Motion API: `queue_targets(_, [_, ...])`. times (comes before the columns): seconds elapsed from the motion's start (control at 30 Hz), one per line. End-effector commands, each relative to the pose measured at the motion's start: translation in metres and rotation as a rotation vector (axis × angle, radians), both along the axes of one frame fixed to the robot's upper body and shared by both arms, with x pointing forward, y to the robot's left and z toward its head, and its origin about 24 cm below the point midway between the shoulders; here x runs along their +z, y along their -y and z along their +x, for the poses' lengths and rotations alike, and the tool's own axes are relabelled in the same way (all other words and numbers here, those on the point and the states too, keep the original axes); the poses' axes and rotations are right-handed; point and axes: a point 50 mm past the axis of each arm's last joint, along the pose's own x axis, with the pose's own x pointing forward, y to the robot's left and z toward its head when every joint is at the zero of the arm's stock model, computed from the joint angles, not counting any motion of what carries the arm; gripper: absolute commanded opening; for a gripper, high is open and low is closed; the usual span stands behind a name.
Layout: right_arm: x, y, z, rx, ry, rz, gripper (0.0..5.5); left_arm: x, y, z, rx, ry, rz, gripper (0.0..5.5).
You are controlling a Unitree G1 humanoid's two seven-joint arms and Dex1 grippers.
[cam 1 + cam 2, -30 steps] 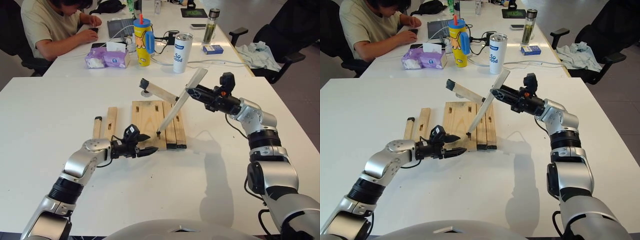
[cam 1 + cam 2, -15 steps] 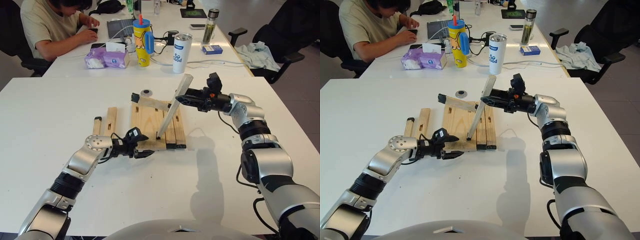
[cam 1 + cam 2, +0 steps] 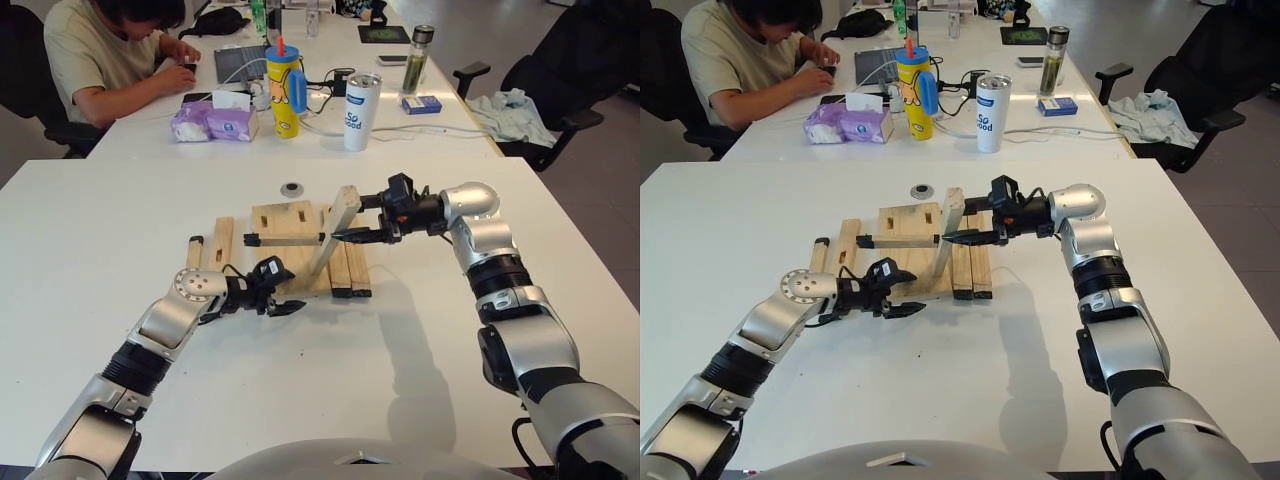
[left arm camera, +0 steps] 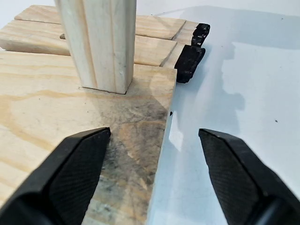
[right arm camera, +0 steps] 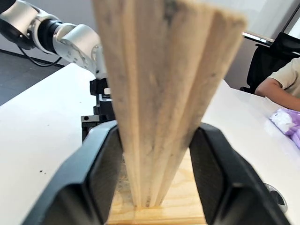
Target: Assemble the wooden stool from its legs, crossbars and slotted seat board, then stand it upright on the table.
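Wooden leg (image 3: pixel 324 258), clenched by right tool (image 3: pixel 345 236) mid-frame, could lever off the seat board (image 3: pixel 295 260) while the left tool (image 4: pixel 153 133) gapes unclamped.

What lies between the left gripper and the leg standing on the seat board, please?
Only bare seat board, near its edge, separates the left gripper from the leg, as the left wrist view shows.
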Motion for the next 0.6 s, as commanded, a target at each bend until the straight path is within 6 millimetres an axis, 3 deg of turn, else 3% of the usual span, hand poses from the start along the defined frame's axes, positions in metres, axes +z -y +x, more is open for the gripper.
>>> queue_targets(0.03, [-0.015,-0.003,0.000,-0.081,-0.061,-0.067,2.69,-0.057,-0.016,-0.033,0.073,-0.253,0.145,3.50])
queue_targets(0.17, [-0.004,0.000,0.007,-0.166,-0.002,-0.110,3.39,-0.063,-0.022,-0.031,0.139,-0.262,0.171,3.50])
queue_targets(0.23, [0.000,0.010,0.008,-0.216,0.011,-0.156,3.41,-0.066,-0.027,-0.031,0.165,-0.266,0.188,3.50])
queue_targets(0.5, [-0.010,0.070,-0.013,-0.387,-0.010,-0.420,3.41,-0.067,-0.045,-0.031,0.229,-0.273,0.210,3.50])
queue_targets(0.6, [-0.016,0.061,-0.026,-0.486,-0.175,-0.228,3.41,-0.067,-0.051,-0.034,0.239,-0.279,0.218,3.50])
